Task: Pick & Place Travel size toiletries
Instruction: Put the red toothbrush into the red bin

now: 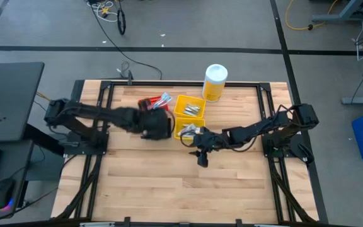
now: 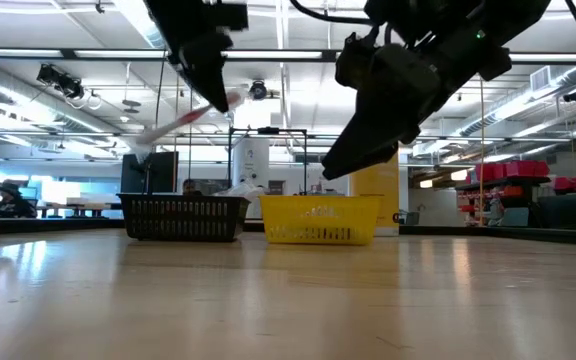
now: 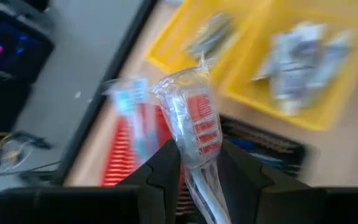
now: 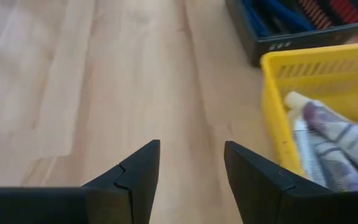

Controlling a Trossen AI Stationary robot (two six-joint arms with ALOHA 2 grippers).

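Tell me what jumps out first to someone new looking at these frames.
The left tool, raised above the red bin, grips a wrapped toothbrush that sticks out at a slant in the low view. Beside it the yellow bins hold small silvery packets, with a large yellow bottle behind them. The right tool hovers open over bare wood next to the near yellow bin.

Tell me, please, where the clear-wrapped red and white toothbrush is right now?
The wrapped toothbrush is clamped in the left gripper, raised above the red bin, left of the yellow bin.

Grey floor [image 1: 188,25], cables; ceiling strip lights [image 2: 298,52]; dark desk [image 1: 5,101]; possibly shelving behind.
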